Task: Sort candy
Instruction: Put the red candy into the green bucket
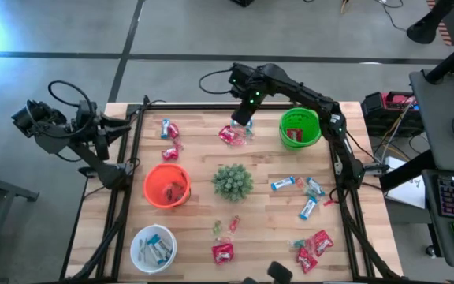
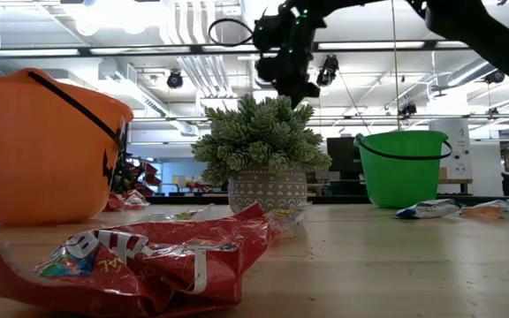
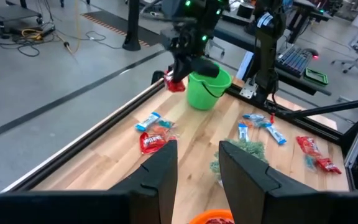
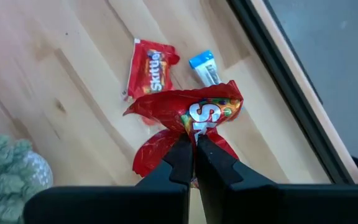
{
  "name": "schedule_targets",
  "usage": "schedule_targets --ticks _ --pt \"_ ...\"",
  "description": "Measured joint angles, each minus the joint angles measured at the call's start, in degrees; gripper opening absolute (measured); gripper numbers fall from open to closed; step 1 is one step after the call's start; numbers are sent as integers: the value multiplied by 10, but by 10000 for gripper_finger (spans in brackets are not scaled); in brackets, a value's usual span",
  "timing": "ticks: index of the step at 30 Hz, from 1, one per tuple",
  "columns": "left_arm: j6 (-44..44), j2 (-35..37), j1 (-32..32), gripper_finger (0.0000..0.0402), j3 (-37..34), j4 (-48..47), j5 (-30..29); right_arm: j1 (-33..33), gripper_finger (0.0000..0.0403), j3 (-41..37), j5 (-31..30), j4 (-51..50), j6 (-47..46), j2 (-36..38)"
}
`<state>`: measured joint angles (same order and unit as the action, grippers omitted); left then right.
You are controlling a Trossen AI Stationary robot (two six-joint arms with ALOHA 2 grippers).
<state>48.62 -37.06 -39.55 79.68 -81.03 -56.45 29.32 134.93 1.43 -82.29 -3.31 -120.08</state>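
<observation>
Right gripper point(image 4: 193, 144) clenched on red candy packet point(image 4: 191, 115) above table, left gripper point(image 3: 197, 163) part-open, empty.

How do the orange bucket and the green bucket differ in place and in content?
The orange bucket stands on the table's left half, beside the plant; the green bucket stands near the far right corner. The orange one holds several red packets; the green one shows one. Both stand upright, open-topped.

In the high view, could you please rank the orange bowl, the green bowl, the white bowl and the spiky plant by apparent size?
1. orange bowl
2. white bowl and green bowl: look alike, so not ranked apart
3. spiky plant, slightly smaller than those two
</observation>
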Motion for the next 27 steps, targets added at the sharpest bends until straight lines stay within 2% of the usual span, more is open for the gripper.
schedule_targets --ticks 6,11,15,19,27 --pt "-1 2 0 112 0 0 -1 5 9 0 -3 -32 -13 41" --pt "-1 3 0 132 0 0 -23 14 9 -1 -45 -77 -23 77" --pt "-1 3 0 134 0 0 -30 26 9 -17 -48 -77 -32 107" --pt "-1 3 0 127 0 0 -33 35 9 -69 -46 -77 -32 149" --pt "-1 3 0 113 0 0 -54 57 9 -237 -46 -67 -60 246"
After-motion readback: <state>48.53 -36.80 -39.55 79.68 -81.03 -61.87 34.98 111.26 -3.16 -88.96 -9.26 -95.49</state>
